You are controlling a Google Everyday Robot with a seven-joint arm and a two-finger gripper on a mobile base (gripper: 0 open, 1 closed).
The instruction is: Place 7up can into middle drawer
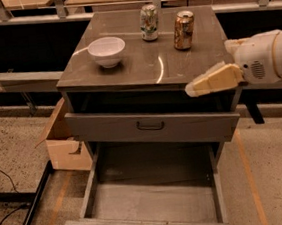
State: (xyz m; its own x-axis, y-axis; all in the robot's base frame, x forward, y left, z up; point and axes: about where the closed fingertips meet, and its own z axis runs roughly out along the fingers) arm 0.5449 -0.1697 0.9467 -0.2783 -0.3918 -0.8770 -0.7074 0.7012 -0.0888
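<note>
The 7up can, green-and-white with a silver top, stands upright at the back of the grey cabinet top. The middle drawer is pulled out low at the front, its flat grey floor bare. My gripper, cream-coloured on a white arm, comes in from the right. It hovers at the cabinet top's front right edge, well apart from the 7up can, and holds nothing that I can see.
A copper-orange can stands just right of the 7up can. A white bowl sits at the left of the top. A closed drawer front with a dark handle is above the open drawer. A cardboard box and a black pole are at the left on the floor.
</note>
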